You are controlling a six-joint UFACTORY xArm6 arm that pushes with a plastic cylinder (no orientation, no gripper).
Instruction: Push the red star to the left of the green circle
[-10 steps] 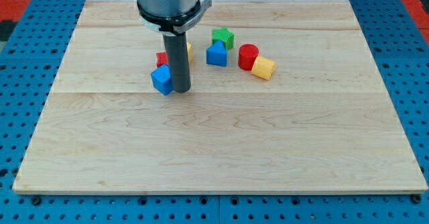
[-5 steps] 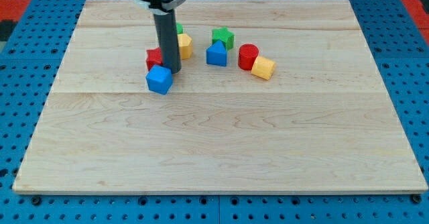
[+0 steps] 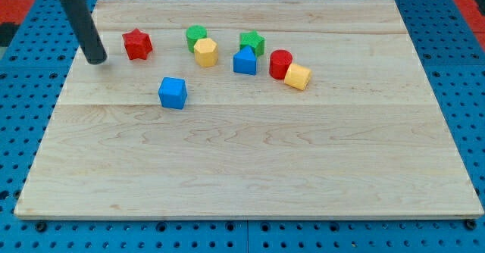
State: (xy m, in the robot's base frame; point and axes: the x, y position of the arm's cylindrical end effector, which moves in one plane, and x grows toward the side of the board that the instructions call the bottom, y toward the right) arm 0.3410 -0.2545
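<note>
The red star (image 3: pixel 137 44) lies on the wooden board near the view's top left. The green circle (image 3: pixel 196 35) sits to its right, with a clear gap between them, touching a yellow block (image 3: pixel 205 52). My tip (image 3: pixel 97 60) rests on the board to the left of the red star, a short gap away, not touching it.
A blue cube (image 3: pixel 173 93) lies below the red star and to its right. Further right are a green block (image 3: pixel 251 42), a blue block (image 3: pixel 245 60), a red cylinder (image 3: pixel 280 64) and a yellow block (image 3: pixel 298 76). The board's left edge (image 3: pixel 67 86) is near my tip.
My tip swept from beside the blue cube to the far left. The red star moved left, away from the green circle and yellow block. The blue cube shifted slightly left.
</note>
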